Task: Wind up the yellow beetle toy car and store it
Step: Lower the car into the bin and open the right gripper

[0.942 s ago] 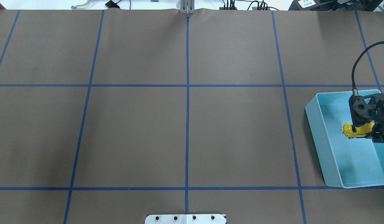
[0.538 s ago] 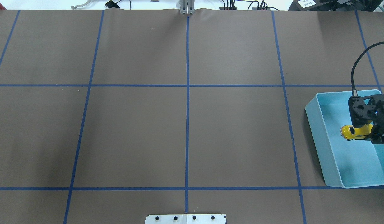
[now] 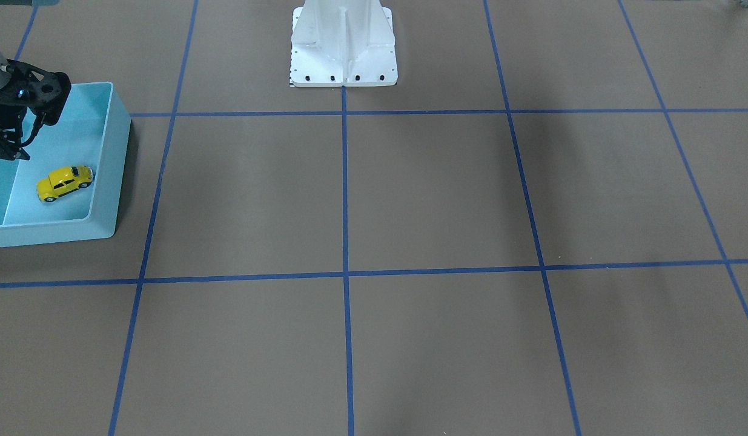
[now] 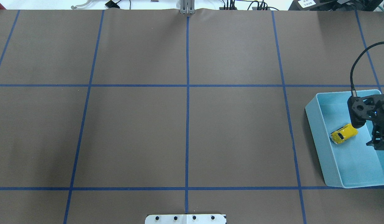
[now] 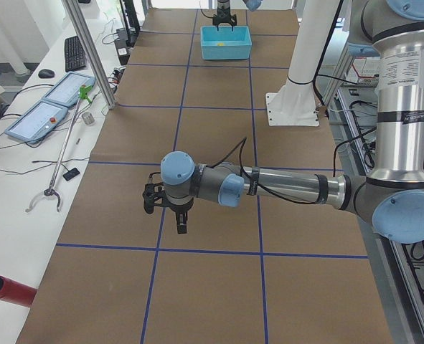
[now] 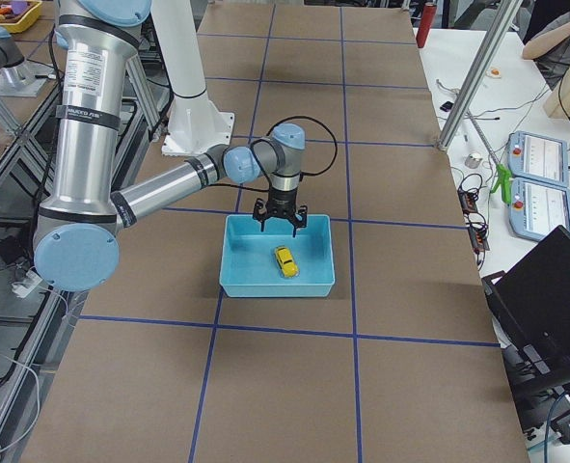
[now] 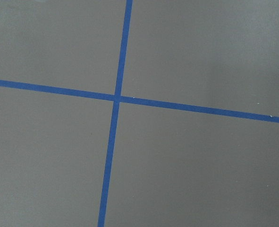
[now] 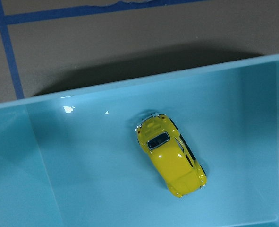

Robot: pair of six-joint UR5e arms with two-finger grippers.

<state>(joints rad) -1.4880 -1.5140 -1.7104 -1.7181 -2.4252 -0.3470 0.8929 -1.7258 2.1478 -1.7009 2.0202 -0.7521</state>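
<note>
We count one yellow beetle toy car (image 4: 343,134), on its wheels on the floor of the single light blue bin (image 4: 316,140), close to one long wall. The right gripper (image 6: 280,226) hangs over the bin, fingers spread wide, holding nothing. The left gripper (image 5: 170,213) hovers above the table (image 4: 132,133); we cannot tell how its fingers stand.

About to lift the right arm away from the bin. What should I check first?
1. yellow beetle toy car inside the light blue bin, on its wheels: ok.
2. right gripper open, apart from the car: ok.
3. Gripper high enough to clear the bin's rim: ok.
4. left gripper far from the bin: ok; open or shut: cannot tell.
5. Car wound up: cannot tell.
</note>
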